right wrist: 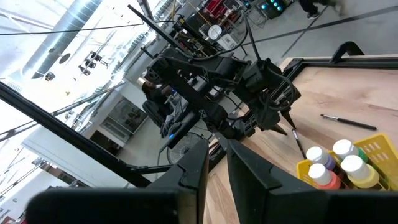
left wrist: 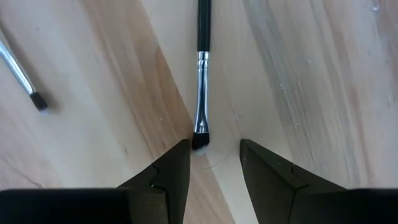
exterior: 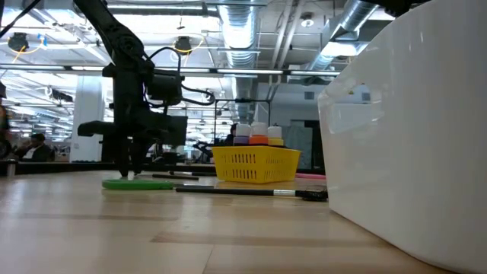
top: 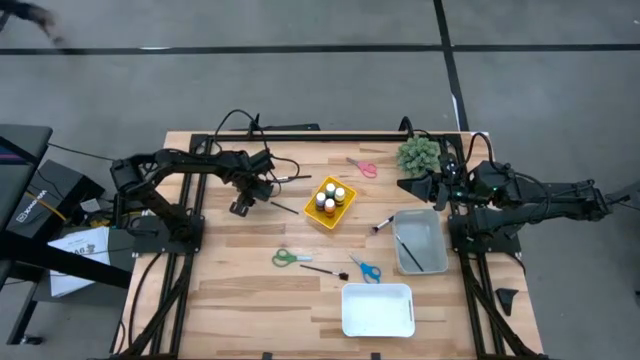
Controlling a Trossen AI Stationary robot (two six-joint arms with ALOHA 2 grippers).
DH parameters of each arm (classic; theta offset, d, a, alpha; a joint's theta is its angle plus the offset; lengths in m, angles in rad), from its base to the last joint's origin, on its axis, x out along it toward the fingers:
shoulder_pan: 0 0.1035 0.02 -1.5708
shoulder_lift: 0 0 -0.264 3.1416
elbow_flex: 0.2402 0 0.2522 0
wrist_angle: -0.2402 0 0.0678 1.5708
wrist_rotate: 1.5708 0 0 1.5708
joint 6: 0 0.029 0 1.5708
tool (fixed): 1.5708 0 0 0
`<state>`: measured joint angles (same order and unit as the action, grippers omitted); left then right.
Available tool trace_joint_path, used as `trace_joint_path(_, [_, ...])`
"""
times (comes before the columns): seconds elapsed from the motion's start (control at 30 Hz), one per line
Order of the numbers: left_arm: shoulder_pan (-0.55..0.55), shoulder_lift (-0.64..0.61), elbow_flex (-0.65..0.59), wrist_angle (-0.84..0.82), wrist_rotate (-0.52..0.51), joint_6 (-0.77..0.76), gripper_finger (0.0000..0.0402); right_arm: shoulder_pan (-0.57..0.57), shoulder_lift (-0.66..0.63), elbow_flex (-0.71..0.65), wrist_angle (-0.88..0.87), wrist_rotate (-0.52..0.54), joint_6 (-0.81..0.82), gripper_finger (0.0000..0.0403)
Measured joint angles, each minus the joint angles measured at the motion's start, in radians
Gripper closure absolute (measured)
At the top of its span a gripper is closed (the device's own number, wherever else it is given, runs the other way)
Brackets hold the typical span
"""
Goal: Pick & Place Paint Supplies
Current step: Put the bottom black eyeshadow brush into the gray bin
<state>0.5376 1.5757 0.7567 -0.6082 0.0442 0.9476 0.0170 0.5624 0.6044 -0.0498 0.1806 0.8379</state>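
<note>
My left gripper (top: 243, 207) (exterior: 131, 173) points down at the table, left of the yellow basket (top: 316, 214). It is open (left wrist: 214, 146), with its fingers on either side of the bristle end of a dark-handled brush (left wrist: 201, 68) (top: 285, 208) that lies flat on the wood. A second brush (left wrist: 22, 74) (top: 292, 178) lies nearby. Several paint bottles (top: 330, 200) (exterior: 259, 135) (right wrist: 336, 165) stand in the basket. My right gripper (top: 412, 186) (right wrist: 216, 155) is slightly open and waits raised at the table's right side, beside the plant.
A grey bin (top: 440, 240) holds one brush (top: 407, 250); a white bin (top: 347, 310) (exterior: 411, 137) sits at the near edge. Loose brushes (top: 325, 270) (top: 383, 225) and pink (top: 362, 167), green (top: 292, 258) and blue (top: 365, 268) scissors lie about. A spiky plant (top: 418, 153) stands far right.
</note>
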Motion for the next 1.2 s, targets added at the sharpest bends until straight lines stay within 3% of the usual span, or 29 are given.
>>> trace_joint_path(0.33, [-0.002,0.001,0.000,0.004,0.008,0.092,0.0276,0.000,0.000,0.000,0.000,0.000,0.000,0.0346])
trace_joint_path(0.6, [0.002,0.001,-0.001,0.004,0.026,0.084,0.0346,0.000,0.000,0.000,0.000,0.000,0.000,0.0346])
trace_joint_path(0.77, [0.002,0.002,-0.001,0.014,0.044,0.002,0.0395,0.000,0.000,0.000,0.000,0.000,0.000,0.0346])
trace_joint_path(1.2, [-0.035,-0.004,0.001,-0.006,0.039,-0.148,0.0401,0.000,0.000,0.000,0.004,0.000,0.000,0.0346])
